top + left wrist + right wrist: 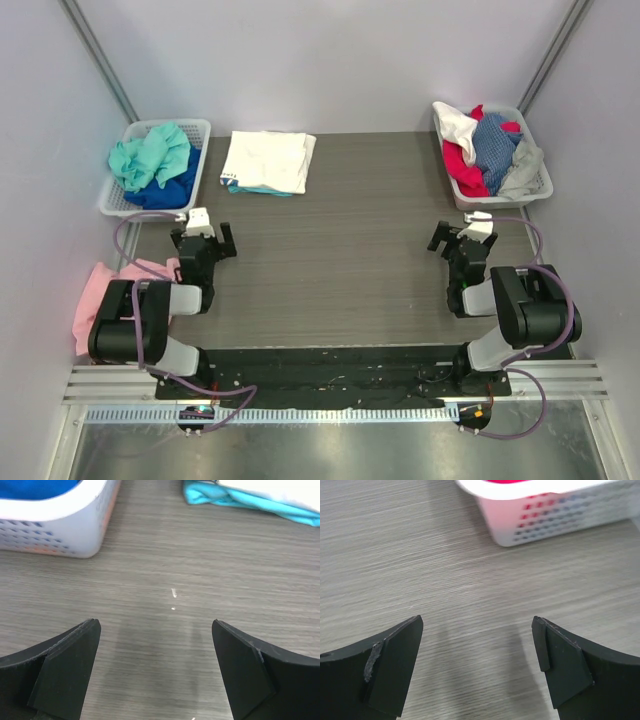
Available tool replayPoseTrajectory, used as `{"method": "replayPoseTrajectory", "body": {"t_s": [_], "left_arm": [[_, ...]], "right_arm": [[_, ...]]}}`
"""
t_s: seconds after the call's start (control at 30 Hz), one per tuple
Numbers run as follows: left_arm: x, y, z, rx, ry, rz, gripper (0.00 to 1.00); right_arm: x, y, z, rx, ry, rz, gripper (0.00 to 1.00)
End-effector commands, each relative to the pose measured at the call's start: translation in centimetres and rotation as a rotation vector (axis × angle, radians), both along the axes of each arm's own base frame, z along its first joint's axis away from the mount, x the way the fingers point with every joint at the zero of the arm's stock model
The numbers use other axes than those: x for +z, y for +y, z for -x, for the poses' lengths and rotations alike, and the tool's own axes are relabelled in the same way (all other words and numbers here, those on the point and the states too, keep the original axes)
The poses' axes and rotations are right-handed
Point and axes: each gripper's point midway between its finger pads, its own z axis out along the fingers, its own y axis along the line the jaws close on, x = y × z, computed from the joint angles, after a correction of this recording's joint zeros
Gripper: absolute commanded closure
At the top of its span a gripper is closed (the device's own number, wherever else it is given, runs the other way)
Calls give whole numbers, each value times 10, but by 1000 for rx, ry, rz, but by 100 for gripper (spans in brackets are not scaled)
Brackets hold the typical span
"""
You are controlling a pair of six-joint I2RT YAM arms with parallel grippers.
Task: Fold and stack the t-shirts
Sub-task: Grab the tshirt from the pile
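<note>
A folded white t-shirt [268,158] lies on top of a folded turquoise one [262,188] at the back left of the table; its turquoise edge [240,500] shows in the left wrist view. A mint-green t-shirt [150,155] and a royal blue one [165,192] lie crumpled in the left basket [200,128]. White, red, blue and grey t-shirts [485,150] fill the right basket [540,185]. My left gripper [204,240] is open and empty over bare table. My right gripper [458,238] is open and empty over bare table.
A pink cloth [95,295] lies at the table's left edge beside the left arm. The left basket's corner [65,535] shows in the left wrist view, the right basket's wall [545,522] in the right wrist view. Grey walls enclose the table.
</note>
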Motion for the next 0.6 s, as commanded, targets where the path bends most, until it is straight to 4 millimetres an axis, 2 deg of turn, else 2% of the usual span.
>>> {"method": "replayPoseTrajectory", "body": {"t_s": [0.0,0.03,0.07,0.1,0.13,0.2,0.23,0.27,0.33,0.4,0.43,0.5,0.57], "left_arm": [[58,13,-16,139,-75,-30,1],[51,12,-13,141,-4,-40,0],[72,10,-21,143,-32,-32,0],[84,7,-22,144,-54,-16,0],[88,3,-21,143,-52,11,0],[113,-7,-25,126,-100,56,0],[114,-14,-25,100,-82,65,0],[134,-19,-30,85,-111,71,0],[159,-34,-35,29,-113,73,0],[175,-35,-38,25,-113,63,0],[191,-32,-44,44,-113,57,0],[203,-32,-51,27,-81,22,0],[212,-38,-67,-14,-27,-11,0]], "right_arm": [[34,-26,8,-202,-124,-33,0],[45,-37,14,-287,-163,-27,0],[39,-43,14,-336,-100,-23,0],[51,-45,12,-365,-116,-54,0],[54,-48,11,-384,-104,-46,0],[64,-50,8,-413,-99,-50,0],[73,-52,7,-437,-116,-76,0],[79,-54,4,-469,-86,-89,0],[90,-51,-5,-484,-76,-153,0],[105,-46,-16,-482,-18,-187,0],[108,-42,-20,-487,-11,-223,0],[124,-31,-29,-448,5,-236,0],[138,-18,-33,-415,9,-246,1]]}}
